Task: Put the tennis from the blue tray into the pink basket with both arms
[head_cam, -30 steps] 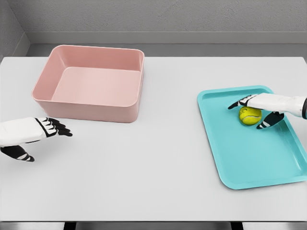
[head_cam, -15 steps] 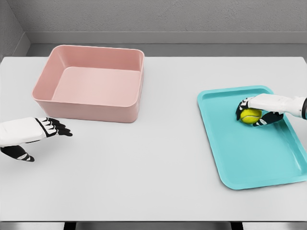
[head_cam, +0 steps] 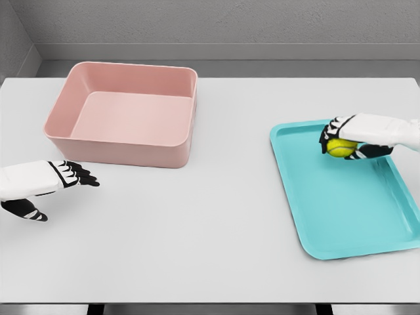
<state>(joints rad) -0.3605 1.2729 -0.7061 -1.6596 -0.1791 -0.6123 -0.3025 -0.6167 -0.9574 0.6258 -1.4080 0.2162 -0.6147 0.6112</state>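
Note:
A yellow tennis ball (head_cam: 340, 148) is held just above the far end of the blue tray (head_cam: 344, 210), with my right hand (head_cam: 344, 140) shut on it, fingers wrapped over its top and sides. The pink basket (head_cam: 125, 111) stands at the back left of the white table and holds nothing that I can see. My left hand (head_cam: 59, 178) hovers low at the left edge, in front of the basket, its fingers stretched out flat and holding nothing.
The white table (head_cam: 210, 216) stretches between basket and tray. A grey wall runs behind the table's far edge.
The right hand's fingers closed around the ball, then rose a little with it off the tray floor. The left hand stayed put.

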